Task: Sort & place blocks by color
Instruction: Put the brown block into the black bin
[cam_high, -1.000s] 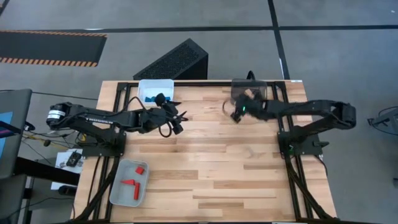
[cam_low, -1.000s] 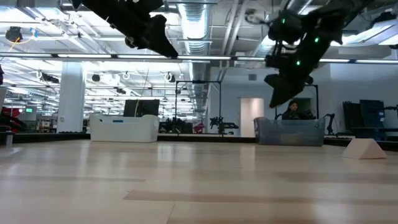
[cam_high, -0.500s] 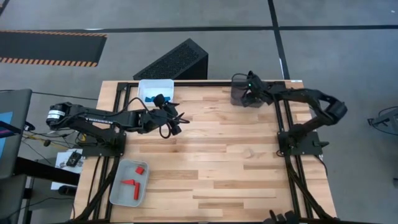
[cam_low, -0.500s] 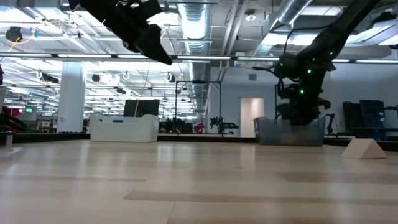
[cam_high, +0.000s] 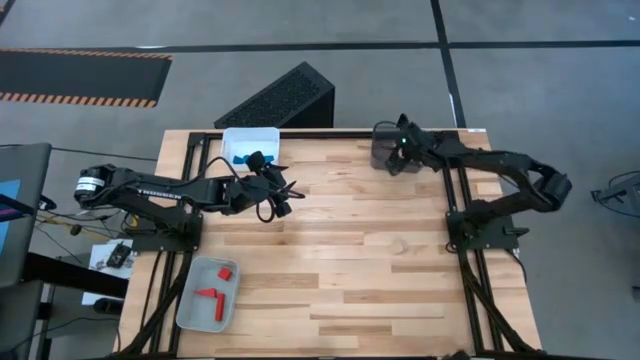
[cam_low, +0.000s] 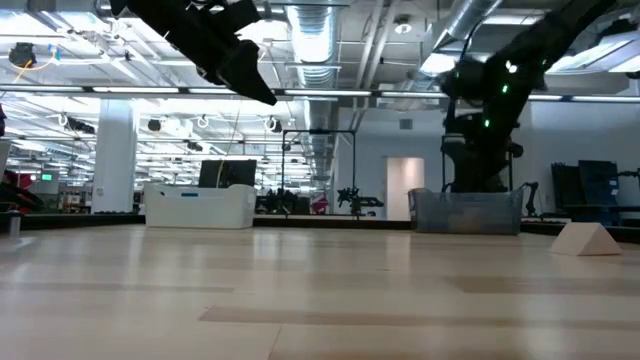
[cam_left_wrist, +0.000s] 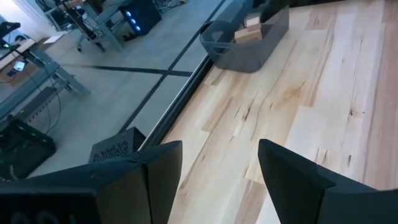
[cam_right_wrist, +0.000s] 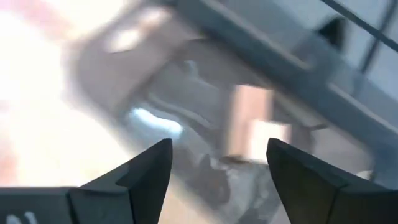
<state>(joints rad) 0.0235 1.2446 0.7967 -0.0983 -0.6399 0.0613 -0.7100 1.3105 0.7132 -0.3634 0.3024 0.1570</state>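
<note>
Plain wood blocks (cam_left_wrist: 249, 31) lie in a dark tinted bin (cam_high: 385, 152) at the table's far right. My right gripper (cam_high: 398, 158) hangs open just above that bin (cam_low: 468, 212), and blurred wood blocks (cam_right_wrist: 252, 124) show beyond its fingers. Blue blocks (cam_high: 240, 158) sit in a white bin (cam_high: 252, 135) at the far left. Red blocks (cam_high: 213, 293) rest in a grey tray (cam_high: 195, 310) near the near-left corner. A light wood wedge (cam_low: 588, 238) rests on the table on its flat base. My left gripper (cam_high: 287, 199) is open and empty, held high over the table's left-centre.
A black perforated box (cam_high: 280, 98) stands on the floor beyond the far edge. Dark frame rails run along the table's sides (cam_high: 470, 270). Bare wood spreads between the two arms and toward the near edge (cam_high: 340, 280).
My right gripper has shifted a short way at the dark bin and dropped slightly. The left arm has kept still.
</note>
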